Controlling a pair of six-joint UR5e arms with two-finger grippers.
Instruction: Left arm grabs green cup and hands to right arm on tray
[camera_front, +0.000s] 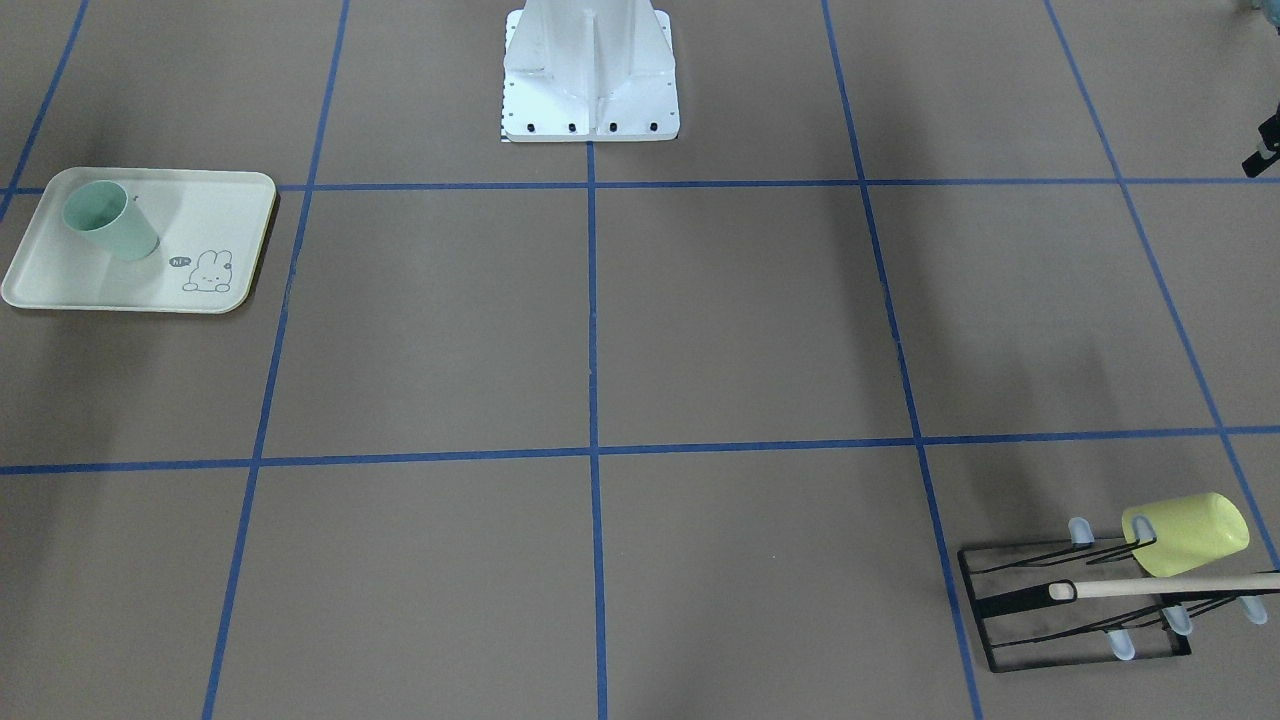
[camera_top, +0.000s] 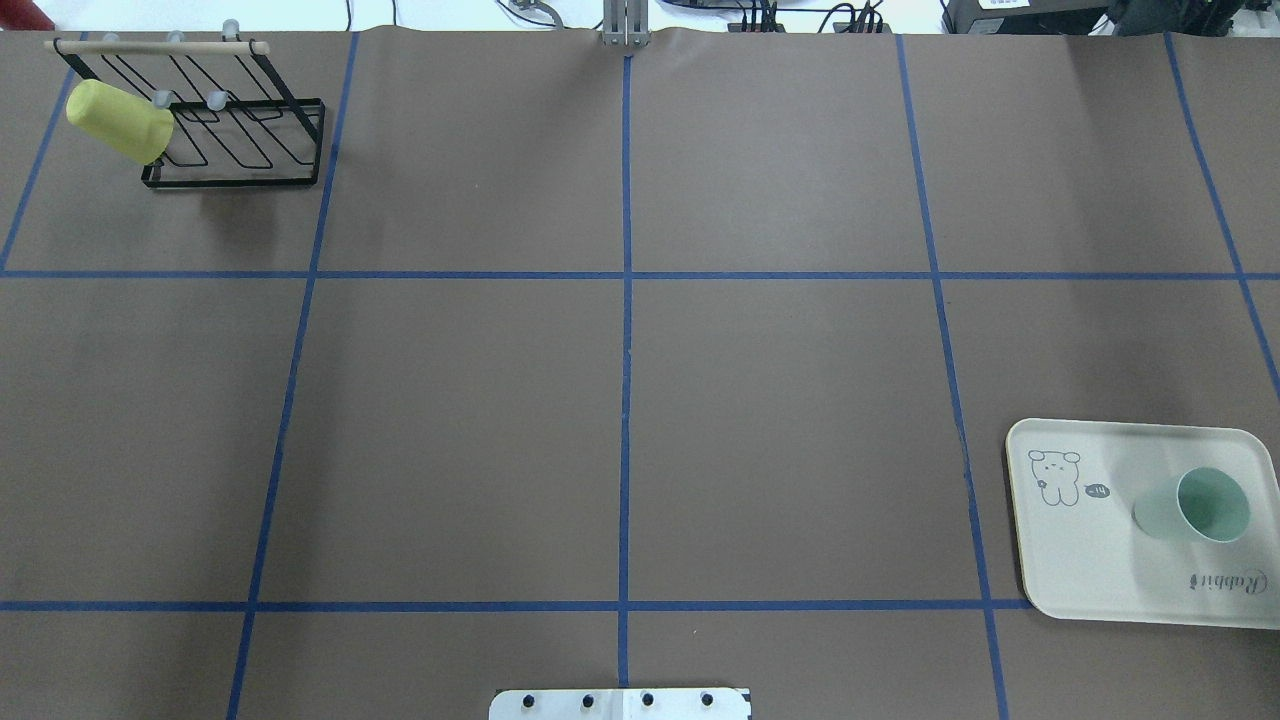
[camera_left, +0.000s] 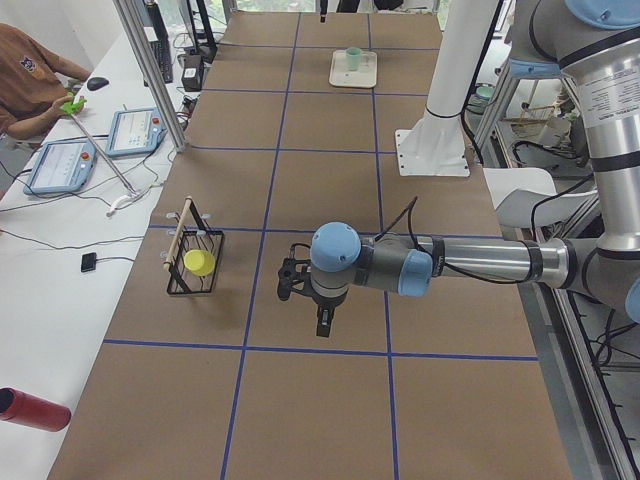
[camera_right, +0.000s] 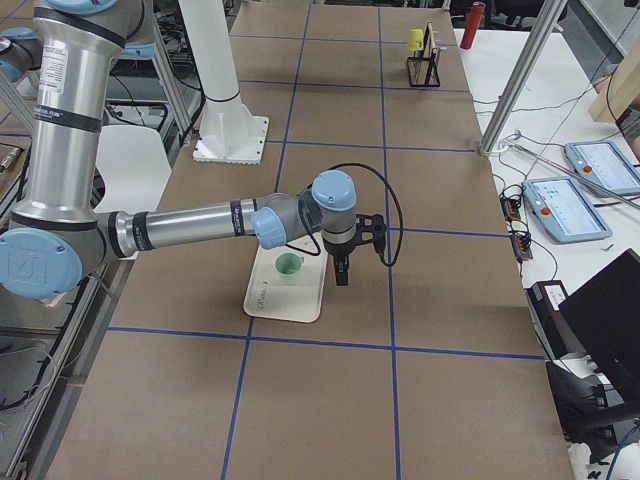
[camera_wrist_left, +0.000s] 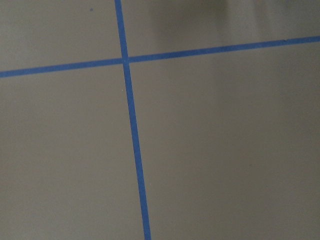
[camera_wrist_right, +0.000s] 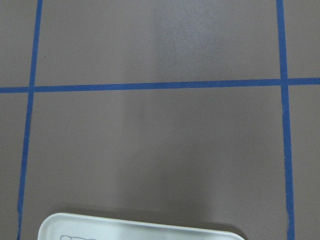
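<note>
- Pale mint-green plastic tumbler (camera_top: 1195, 506) stands upright, mouth up, on the cream rectangular plastic tray (camera_top: 1090, 570), off-centre, away from its bunny drawing. Drop-off looks done to me.
- Right arm (camera_right: 200, 222) hangs just beside the tray, pointing down at the bare table (camera_top: 620, 400). Can't tell how wide its jaws are.
- Left arm (camera_left: 470, 262) hovers well apart from the tray. Its jaws: can't tell either.
- Black wire rack (camera_top: 240, 150) with a yellow-green cup (camera_top: 118, 122) sits far from the tray, so it's no obstruction.

The tray (camera_top: 1090, 560) with the green cup (camera_top: 1195, 508) sits at the right edge. The black rack (camera_top: 240, 140) and yellow cup (camera_top: 118, 120) stand in the far left corner. Flat brown table (camera_top: 780, 420) stretches between them.
</note>
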